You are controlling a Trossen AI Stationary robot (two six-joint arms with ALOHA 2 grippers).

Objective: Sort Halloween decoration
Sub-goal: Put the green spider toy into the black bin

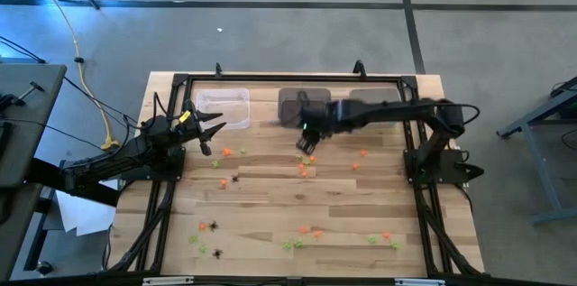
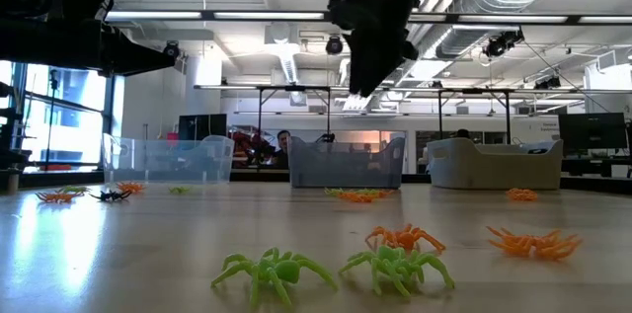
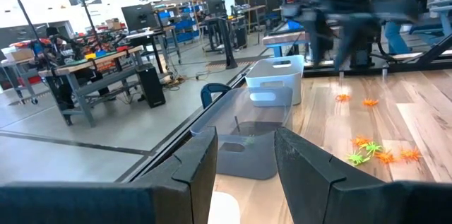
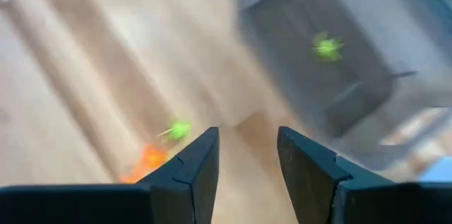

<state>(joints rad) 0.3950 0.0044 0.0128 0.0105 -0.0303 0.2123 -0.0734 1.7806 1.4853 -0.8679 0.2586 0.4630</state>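
Clearly, we held right gripper (image 4: 247, 174) open, empty, above table near middle bin (image 1: 293, 108); left gripper (image 3: 244, 174) open, empty, near clear bin (image 1: 223, 106). Plastic spiders (image 1: 305, 167) lay scattered across table (image 1: 270, 205): we judged them light, springy-legged, best pinched at body.
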